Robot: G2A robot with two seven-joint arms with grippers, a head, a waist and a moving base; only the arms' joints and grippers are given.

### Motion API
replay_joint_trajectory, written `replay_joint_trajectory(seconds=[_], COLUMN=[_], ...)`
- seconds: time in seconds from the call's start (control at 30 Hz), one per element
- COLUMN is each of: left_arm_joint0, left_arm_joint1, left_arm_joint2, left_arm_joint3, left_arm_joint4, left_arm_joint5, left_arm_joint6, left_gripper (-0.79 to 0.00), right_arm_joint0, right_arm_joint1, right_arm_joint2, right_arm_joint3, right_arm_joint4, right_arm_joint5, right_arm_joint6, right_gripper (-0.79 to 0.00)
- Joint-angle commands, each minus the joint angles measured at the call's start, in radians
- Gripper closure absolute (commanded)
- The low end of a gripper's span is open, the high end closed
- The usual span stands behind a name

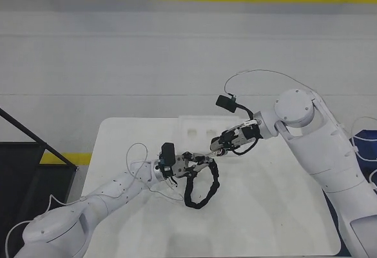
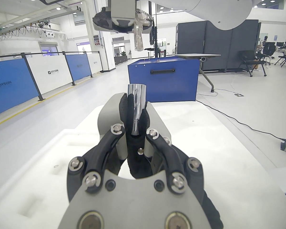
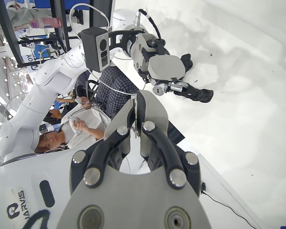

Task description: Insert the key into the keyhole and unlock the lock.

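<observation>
Right, over on the left the left gripper (image 2: 134,106) is clamped tight on the lock (image 2: 136,90), chrome barrel poking out past the fingertips, its black cable loop (image 1: 201,187) drooping on the near side over the white table (image 1: 272,213). The keyhole (image 3: 160,89) faces right. Just to its right, the right gripper (image 3: 136,110) is pinched closed on the key (image 3: 135,129), which is near the barrel but apart from it, not yet in
</observation>
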Motion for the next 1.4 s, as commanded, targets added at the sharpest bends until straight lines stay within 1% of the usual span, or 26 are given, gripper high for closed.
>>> replay_joint_trajectory(seconds=[0.0, 0.33, 0.43, 0.57, 0.73, 0.9, 1.37], left_arm_joint0=[-0.001, -0.003, 0.004, 0.015, 0.02, 0.019, 0.016], left_arm_joint1=[0.001, 0.014, 0.015, 0.015, 0.014, 0.014, 0.015], left_arm_joint2=[0.008, 0.064, 0.064, 0.064, 0.064, 0.064, 0.064], left_arm_joint3=[0.0, 0.021, 0.018, 0.027, 0.032, 0.034, 0.024], left_arm_joint4=[-0.003, 0.008, 0.038, 0.023, 0.021, 0.019, 0.005], left_arm_joint5=[0.005, 0.078, 0.087, 0.104, 0.104, 0.099, 0.072], left_arm_joint6=[0.005, 0.078, 0.087, 0.104, 0.105, 0.099, 0.072], left_gripper=[0.0, 0.0, 0.0, 0.0, 0.0, 0.0, 0.0], right_arm_joint0=[-0.003, -0.005, -0.006, -0.008, -0.007, -0.005, 0.005], right_arm_joint1=[0.002, 0.008, 0.01, 0.011, 0.01, 0.009, 0.01], right_arm_joint2=[-0.007, -0.038, -0.048, -0.069, -0.095, -0.106, -0.137], right_arm_joint3=[-0.013, -0.047, -0.058, -0.072, -0.082, -0.086, -0.114], right_arm_joint4=[-0.017, -0.051, -0.071, -0.101, -0.128, -0.124, -0.184], right_arm_joint5=[-0.001, -0.026, -0.027, -0.021, -0.015, -0.022, -0.015], right_arm_joint6=[-0.006, 0.008, 0.005, -0.003, -0.009, -0.013, -0.04], right_gripper=[0.0, 0.0, 0.0, 0.0, 0.0, 0.0, 0.0])
